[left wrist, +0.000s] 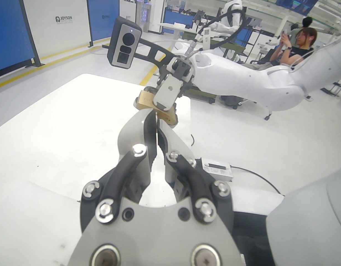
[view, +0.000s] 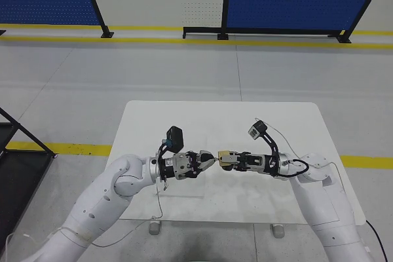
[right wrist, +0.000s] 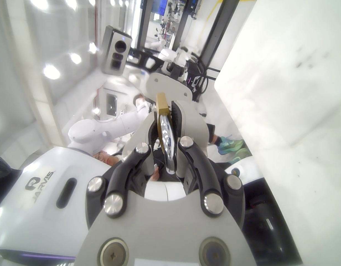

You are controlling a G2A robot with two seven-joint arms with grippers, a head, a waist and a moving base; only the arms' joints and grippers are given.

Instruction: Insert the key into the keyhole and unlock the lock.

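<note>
Above the middle of the white table (view: 281,124) my two grippers meet tip to tip. My right gripper (view: 225,158) is shut on the brass padlock (right wrist: 161,105); its chrome shackle (right wrist: 167,139) points back toward the wrist. In the left wrist view the padlock (left wrist: 144,99) sits in the right gripper (left wrist: 163,106), just beyond my own fingertips. My left gripper (left wrist: 156,117) is shut on a thin metal key (left wrist: 157,115), whose tip sits at the padlock's near face. Whether the key has entered the keyhole is hidden. In the top view my left gripper (view: 208,160) is just left of the padlock (view: 223,157).
A black frame rack (view: 13,150) stands on the floor left of the table. A small white box with a cable (left wrist: 216,167) lies on the floor beyond the table edge. Blue fence panels (view: 288,13) line the far side.
</note>
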